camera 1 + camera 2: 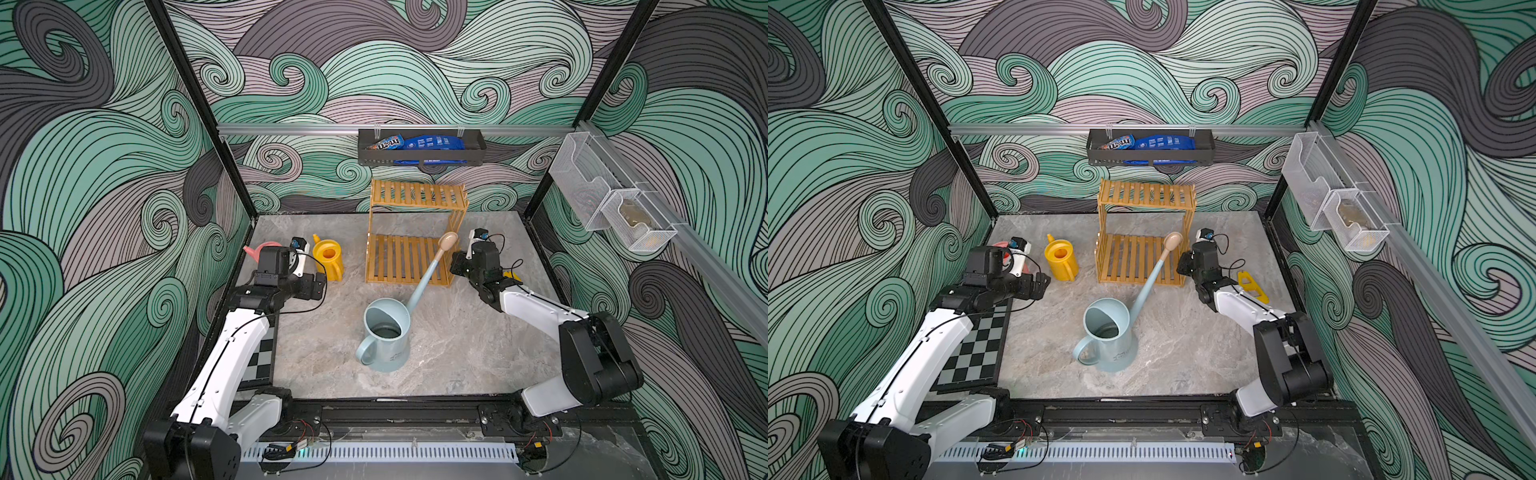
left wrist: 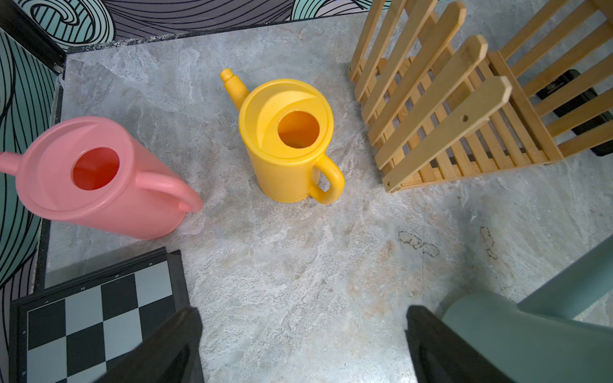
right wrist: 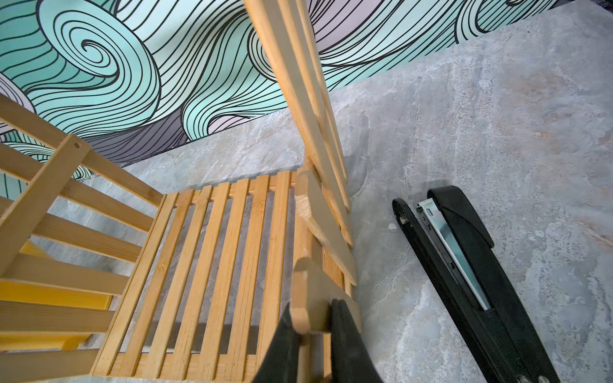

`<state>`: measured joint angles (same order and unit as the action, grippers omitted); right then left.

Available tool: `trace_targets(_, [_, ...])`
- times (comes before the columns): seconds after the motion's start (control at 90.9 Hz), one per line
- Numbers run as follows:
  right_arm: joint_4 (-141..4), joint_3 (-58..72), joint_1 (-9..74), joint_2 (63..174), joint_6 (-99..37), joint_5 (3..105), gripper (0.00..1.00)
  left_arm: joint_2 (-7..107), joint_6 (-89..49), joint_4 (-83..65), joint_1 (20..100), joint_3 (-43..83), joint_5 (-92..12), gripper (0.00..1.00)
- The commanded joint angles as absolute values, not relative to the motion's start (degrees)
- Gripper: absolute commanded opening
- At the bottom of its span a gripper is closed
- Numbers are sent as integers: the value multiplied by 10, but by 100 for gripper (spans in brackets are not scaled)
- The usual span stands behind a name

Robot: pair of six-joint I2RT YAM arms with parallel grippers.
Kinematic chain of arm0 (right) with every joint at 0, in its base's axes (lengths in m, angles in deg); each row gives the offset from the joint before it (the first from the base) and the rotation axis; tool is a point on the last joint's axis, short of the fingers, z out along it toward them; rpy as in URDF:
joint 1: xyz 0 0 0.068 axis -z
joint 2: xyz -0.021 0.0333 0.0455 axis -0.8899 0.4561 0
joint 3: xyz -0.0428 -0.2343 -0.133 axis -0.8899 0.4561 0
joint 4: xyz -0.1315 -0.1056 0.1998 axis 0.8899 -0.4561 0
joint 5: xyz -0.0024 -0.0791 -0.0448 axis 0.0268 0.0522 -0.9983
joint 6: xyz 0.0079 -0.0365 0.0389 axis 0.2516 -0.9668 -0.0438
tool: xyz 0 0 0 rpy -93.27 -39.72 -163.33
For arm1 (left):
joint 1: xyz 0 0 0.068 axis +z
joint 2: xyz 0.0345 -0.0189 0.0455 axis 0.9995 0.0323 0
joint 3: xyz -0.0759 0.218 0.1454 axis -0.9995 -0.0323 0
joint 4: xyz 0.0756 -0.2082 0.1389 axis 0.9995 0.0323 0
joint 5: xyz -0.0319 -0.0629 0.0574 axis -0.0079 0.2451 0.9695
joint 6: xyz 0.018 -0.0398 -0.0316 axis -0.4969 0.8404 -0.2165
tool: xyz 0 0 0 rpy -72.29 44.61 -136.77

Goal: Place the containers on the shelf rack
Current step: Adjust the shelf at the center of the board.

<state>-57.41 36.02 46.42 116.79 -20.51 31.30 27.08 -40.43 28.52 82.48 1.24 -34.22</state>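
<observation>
Cans: blue can point(image 1: 390, 353) is standing mid-table; yellow can point(image 2: 288, 142) and pink can point(image 2: 96, 175) are standing left of the rack, none shelved.
Rack: shelf rack point(image 1: 405, 257) is sitting at the back.
Right gripper point(image 3: 313, 311): is clamping the rack's front corner slat; it should be steadying it, not tipping it.
Left gripper point(image 2: 302, 311): is hovering with its jaws wide apart; it should be aiming for the yellow can's handle.

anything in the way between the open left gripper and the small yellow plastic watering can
Nothing visible. Only bare grey marbled tabletop lies between the left gripper and the small yellow plastic watering can. The pink plastic watering can and the black-and-white chessboard sit off to the side.
</observation>
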Motion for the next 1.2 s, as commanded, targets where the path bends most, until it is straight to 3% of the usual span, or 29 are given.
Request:
trace_targets(0.0, [-557,352,456,1142,-153,292,11,257,-404,293,820,28,-341,99])
trace_targets(0.848, [-508,328,452,1194,-262,313,14,261,-404,280,819,17,-342,99])
trace_targets(1.189, [-568,308,458,1143,-271,335,41,261,-467,329,816,46,-415,99])
